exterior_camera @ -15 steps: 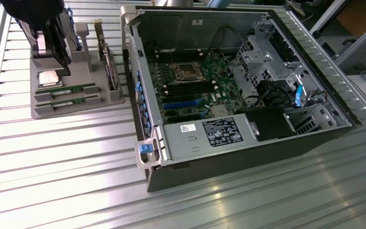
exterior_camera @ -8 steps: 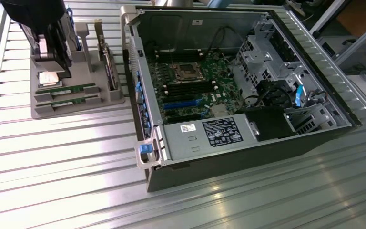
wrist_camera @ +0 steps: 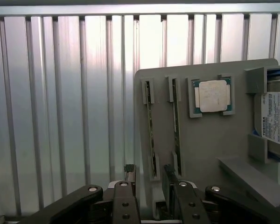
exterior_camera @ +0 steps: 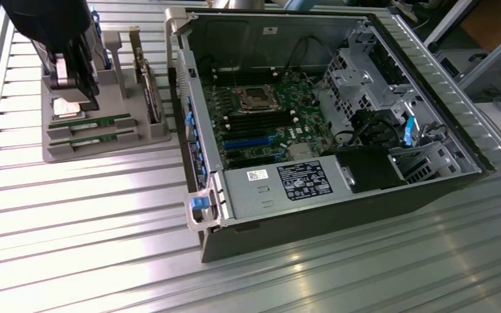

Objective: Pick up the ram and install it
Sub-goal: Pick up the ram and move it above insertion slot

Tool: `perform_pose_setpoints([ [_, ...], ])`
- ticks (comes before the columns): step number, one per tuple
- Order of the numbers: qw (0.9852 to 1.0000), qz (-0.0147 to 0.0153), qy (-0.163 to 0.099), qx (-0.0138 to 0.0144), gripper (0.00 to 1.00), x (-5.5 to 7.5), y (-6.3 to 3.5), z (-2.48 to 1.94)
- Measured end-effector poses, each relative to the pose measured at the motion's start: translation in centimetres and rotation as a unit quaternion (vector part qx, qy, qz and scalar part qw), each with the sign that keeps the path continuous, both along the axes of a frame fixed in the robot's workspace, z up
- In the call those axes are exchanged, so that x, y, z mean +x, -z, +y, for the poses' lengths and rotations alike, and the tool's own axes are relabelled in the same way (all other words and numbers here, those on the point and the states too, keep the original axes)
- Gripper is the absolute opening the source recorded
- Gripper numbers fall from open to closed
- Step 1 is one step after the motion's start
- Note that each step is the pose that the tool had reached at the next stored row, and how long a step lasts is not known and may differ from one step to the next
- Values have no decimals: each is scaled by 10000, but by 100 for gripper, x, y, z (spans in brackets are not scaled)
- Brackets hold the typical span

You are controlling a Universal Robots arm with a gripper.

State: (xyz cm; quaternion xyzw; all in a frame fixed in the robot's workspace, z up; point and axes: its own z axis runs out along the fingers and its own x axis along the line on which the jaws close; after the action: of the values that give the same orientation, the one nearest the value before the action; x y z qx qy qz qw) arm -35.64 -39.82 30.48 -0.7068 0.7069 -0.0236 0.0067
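Hovering above a thin green ram (wrist_camera: 150, 126) set edgewise in a grey holder (wrist_camera: 205, 140), the claw (wrist_camera: 148, 170) stands released.

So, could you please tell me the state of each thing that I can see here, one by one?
gripper: open, holding nothing, low over the holder.
outer ram stick: on edge in its slot, not gripped.
inner ram stick: on edge in its slot, untouched.
processor chip: flat in its pocket.
hard drive: seated in the holder.
computer case: side open.
memory slots: look empty.
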Motion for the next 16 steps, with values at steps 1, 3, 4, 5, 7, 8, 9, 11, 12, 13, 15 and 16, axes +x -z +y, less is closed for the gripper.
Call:
perform_pose_setpoints([
  [1, 10000, 0, 0, 0, 36, 0, 6, 0],
  [3, 10000, 0, 0, -1, 36, 0, 24, 0],
  [4, 10000, 0, -1, -1, 36, 0, 40, 0],
  [5, 10000, 1, 0, -1, 36, -1, 46, 0],
  [7, 10000, 0, 0, -2, 36, -1, 70, 0],
  [8, 10000, 0, 0, -2, 36, -1, 84, 0],
  [9, 10000, 1, 0, -2, 36, -1, 97, 0],
  [11, 10000, 0, 0, -3, 36, -2, 125, 0],
  [12, 10000, 0, 0, -4, 36, -2, 134, 0],
  [13, 10000, 0, 0, -5, 36, -2, 151, 0],
  [15, 10000, 0, 0, -7, 36, -3, 172, 0],
  [16, 10000, 0, 0, -7, 36, -3, 179, 0],
])
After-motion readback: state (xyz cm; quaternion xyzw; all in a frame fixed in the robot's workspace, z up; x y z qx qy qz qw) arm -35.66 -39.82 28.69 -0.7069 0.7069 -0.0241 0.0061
